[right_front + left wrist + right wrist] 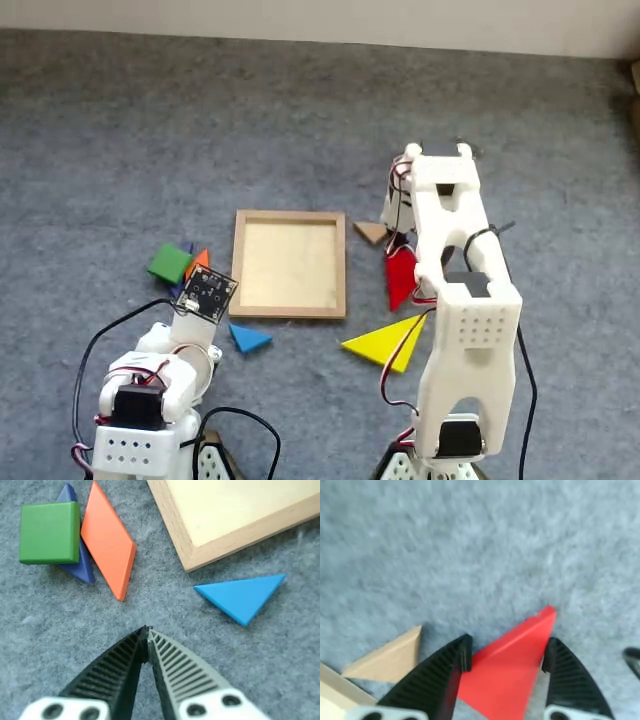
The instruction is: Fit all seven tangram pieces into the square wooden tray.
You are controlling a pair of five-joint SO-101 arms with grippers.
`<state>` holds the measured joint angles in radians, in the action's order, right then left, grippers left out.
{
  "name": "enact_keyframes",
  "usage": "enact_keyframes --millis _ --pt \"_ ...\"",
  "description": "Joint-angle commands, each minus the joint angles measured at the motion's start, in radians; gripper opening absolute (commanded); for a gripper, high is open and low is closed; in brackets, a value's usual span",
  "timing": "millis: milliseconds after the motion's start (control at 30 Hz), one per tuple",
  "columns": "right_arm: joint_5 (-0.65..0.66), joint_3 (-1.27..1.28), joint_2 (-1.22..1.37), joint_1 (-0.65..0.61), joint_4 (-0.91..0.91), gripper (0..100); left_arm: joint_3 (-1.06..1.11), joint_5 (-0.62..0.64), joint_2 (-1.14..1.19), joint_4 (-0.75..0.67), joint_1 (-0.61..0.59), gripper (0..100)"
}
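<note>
High view: the right arm is hiding part of the red triangle beside the wooden tray, which is showing bare wood. Left wrist view: the left gripper, jaws pressed together, is hovering near the blue triangle. Right wrist view: the right gripper is holding its jaws wide, flanking the red triangle.

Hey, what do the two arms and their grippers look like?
The left arm and right arm have white plastic shells, black motors, black and red cables; the right one bears a perforated plate. The left gripper has one black and one pale grey ribbed finger; the right gripper has two black ones.
</note>
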<state>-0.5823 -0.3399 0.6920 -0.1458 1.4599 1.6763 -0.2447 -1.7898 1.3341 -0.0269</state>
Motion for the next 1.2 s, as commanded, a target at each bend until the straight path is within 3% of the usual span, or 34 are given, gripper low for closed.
enact_keyframes --millis 0,433,833,1167 --pt "0.061 0.019 -0.062 -0.028 0.039 22.4 0.019 0.006 -0.031 0.005 -0.005 1" --pt "0.089 0.153 -0.380 -0.079 0.031 22.4 0.019 0.006 -0.031 0.005 -0.005 1" --pt "0.087 0.568 -0.677 -0.114 -0.306 22.4 0.019 0.006 -0.031 0.005 -0.005 1" --pt "0.081 0.636 -0.676 -0.114 -0.407 26.6 0.019 0.006 -0.031 0.005 -0.005 1"
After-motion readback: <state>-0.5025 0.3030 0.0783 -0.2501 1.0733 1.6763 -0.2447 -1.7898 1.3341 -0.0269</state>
